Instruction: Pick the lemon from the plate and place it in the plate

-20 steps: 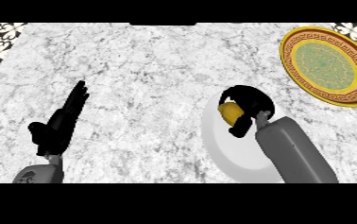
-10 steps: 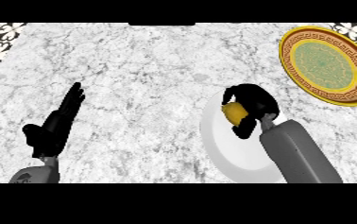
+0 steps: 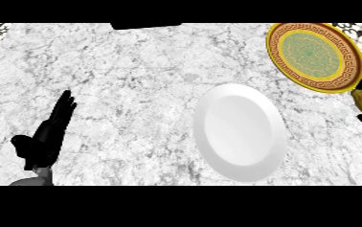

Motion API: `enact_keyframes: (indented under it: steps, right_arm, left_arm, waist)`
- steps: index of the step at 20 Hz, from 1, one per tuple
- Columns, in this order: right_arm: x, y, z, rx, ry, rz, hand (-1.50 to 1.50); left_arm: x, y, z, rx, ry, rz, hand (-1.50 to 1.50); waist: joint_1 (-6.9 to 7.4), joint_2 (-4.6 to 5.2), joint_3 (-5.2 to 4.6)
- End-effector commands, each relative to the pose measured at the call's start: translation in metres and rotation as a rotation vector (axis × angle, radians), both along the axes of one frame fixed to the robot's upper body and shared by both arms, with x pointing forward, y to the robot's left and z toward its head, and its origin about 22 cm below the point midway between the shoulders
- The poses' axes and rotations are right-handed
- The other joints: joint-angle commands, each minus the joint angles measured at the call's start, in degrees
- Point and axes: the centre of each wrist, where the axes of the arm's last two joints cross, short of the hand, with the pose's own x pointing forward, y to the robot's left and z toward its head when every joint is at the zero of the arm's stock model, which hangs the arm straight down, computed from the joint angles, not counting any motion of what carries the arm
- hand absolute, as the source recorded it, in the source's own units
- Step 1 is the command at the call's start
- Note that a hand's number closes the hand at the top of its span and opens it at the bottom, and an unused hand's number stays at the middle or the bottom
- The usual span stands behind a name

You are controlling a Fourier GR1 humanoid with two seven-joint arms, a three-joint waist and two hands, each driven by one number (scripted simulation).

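Since the shot from half a sec ago, the big change is on the right side, but going left to right:

My left hand (image 3: 44, 140) sits at the lower left edge, fingers straight and pointing up, thumb out to the side, holding nothing. Same resting pose and pretty much the same spot as before, so nothing new there.

The marble counter (image 3: 141, 77) fills the middle. There's a flat dark thing (image 3: 145, 25) at the far edge, top centre-left, can't tell what it is tbh.

Right of centre is the white plate (image 3: 240, 131), lying flat, whole surface showing now. Half a sec ago my right hand was curled round the lemon just over its upper left part, with the grey forearm crossing the plate's right side. Hand, arm and lemon have all gone from there.

Upper right: the patterned plate (image 3: 314, 53), gold rim, green middle, well apart from the white one and partly cut off by the frame edge. Nothing resting on the part I can see.

Just below it, right at the frame edge, there's a small black sliver (image 3: 357, 104). It's a bit of my right hand. The rest of the hand is out of frame, so idk whether it's open or closed rn.
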Motion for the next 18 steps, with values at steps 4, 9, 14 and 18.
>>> enact_keyframes:
  steps: [4,9,14,18]
  right_arm:
    - [-0.075,-0.129,0.056,0.031,-0.223,-0.036,1.5]
    - [-0.11,-0.172,0.077,0.06,-0.416,-0.056,1.5]
    - [-0.122,-0.189,0.085,0.064,-0.539,-0.049,1.5]
    - [-0.097,-0.183,0.096,0.126,-0.534,-0.014,1.5]
  left_arm:
    - [0.004,-0.007,0.005,-0.007,-0.023,-0.037,0.0]
    - [0.011,-0.024,0.006,-0.008,-0.02,-0.089,0.0]
    - [0.023,-0.031,0.013,0.0,-0.007,-0.114,0.0]
    - [0.031,-0.023,0.023,0.006,-0.031,-0.12,0.0]
  waist:
    - [2.55,0.49,0.01]
    - [5.06,0.62,-0.11]
    - [6.67,0.7,-0.24]
    - [7.32,0.57,-0.41]
